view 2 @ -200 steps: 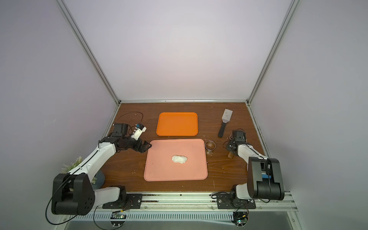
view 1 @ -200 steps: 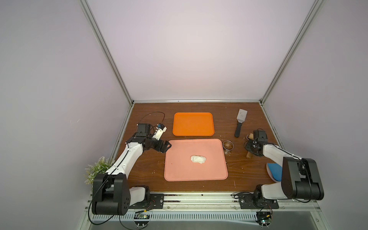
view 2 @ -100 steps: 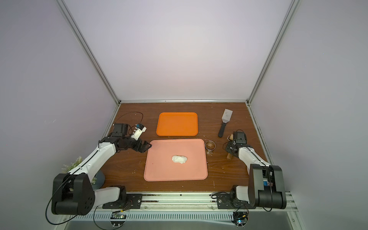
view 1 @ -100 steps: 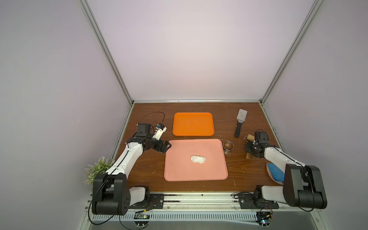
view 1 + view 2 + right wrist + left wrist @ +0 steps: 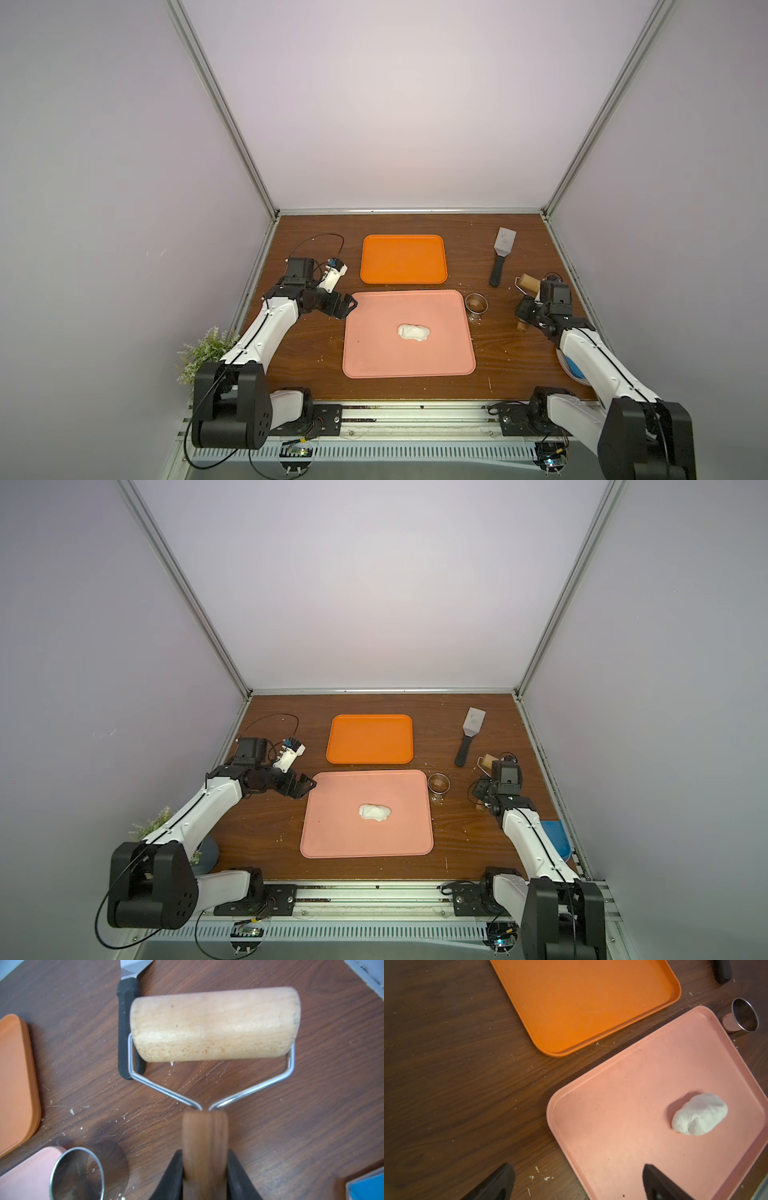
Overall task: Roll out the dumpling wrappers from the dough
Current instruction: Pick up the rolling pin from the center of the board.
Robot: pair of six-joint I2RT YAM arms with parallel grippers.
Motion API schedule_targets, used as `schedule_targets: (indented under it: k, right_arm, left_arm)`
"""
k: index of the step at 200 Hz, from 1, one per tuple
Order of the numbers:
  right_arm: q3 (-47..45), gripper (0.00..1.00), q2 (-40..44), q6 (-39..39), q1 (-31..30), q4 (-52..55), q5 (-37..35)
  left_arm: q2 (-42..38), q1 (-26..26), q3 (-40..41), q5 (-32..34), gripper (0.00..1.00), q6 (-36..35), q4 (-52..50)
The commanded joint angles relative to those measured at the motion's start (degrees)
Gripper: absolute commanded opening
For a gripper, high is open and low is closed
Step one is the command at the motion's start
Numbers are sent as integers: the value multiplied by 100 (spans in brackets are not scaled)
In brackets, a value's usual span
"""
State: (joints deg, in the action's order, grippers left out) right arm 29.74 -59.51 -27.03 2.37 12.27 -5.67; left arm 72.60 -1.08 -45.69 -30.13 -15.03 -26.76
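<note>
Far left, off the table edge: small green artificial plant (image 5: 203,354).

Left gripper (image 5: 347,311) hovers just beside the far-left corner of the large pink rectangular plastic tray (image 5: 374,361). Its fingers are spread wide with nothing between them. In the left wrist view one fingertip is over the dark wooden table (image 5: 446,1084) and the other over the pink tray.

Smaller orange rectangular plastic tray (image 5: 403,259) lies just beyond the pink one, close to it but apart.

White dough lump (image 5: 413,331) lies near the middle of the pink tray, thick and irregular, not yet rolled flat. I see it in both top views, and nothing touches it.

Small round metal ring cutter (image 5: 476,302) stands on the table just off the pink tray's far-right corner, with white crumbs around it.

Metal spatula with black handle (image 5: 500,255) lies farther back. A small mark on its blade is too small for me to read.

Right gripper (image 5: 205,1176) is clamped narrowly on the dark wooden handle of the pale wooden roller with wire yoke (image 5: 214,1024).

Near right edge: a blue flat item (image 5: 552,835), partly hidden behind the right arm. I cannot tell what it is.
</note>
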Motion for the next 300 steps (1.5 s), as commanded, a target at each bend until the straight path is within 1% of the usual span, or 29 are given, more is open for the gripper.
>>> schedule_targets:
  k: [1,25,51,77,108,141,175,204,225,238,260,280,300]
  right_arm:
    - [-24,0,531,59,-48,-435,39]
    - [-142,0,1113,170,-161,-729,313]
    - [-224,0,1684,162,-579,-1003,279]
    - [-170,0,1952,229,-1300,-1282,66]
    - [133,0,1833,345,-2598,-1593,-672]
    - [747,0,1108,547,-3744,-1889,-1388]
    - [1472,0,253,870,-4992,-2299,-2238]
    - [2020,0,-431,1183,-5926,-2788,-3024]
    - [2128,0,-797,1503,-6522,-3473,-3516]
    - [2257,0,-1039,1564,-6738,-3716,-3640]
    - [2621,0,-1512,1525,-6921,-3702,-3708]
    - [2711,0,-1775,1597,-7094,-3997,-3718]
    - [2892,0,-2037,1544,-7219,-4114,-3797]
  left_arm:
    - [0,-24,18,15,100,13,40]
    - [10,-29,-20,-65,100,44,40]
    - [11,-28,-168,-79,100,52,33]
    - [43,-29,-494,-278,100,-50,-110]
    - [168,-74,-1193,-598,100,79,-456]
    - [171,-183,-1827,-920,100,211,-696]
    - [48,-317,-2064,-1489,100,304,-796]
    - [-124,-375,-2086,-2276,99,503,-795]
    - [-222,-408,-2004,-2886,99,625,-798]
    - [-287,-419,-1895,-3188,99,613,-799]
    - [-477,-445,-1723,-3464,99,552,-790]
    - [-626,-453,-1679,-3484,98,475,-787]
    - [-588,-454,-1762,-3421,93,580,-787]
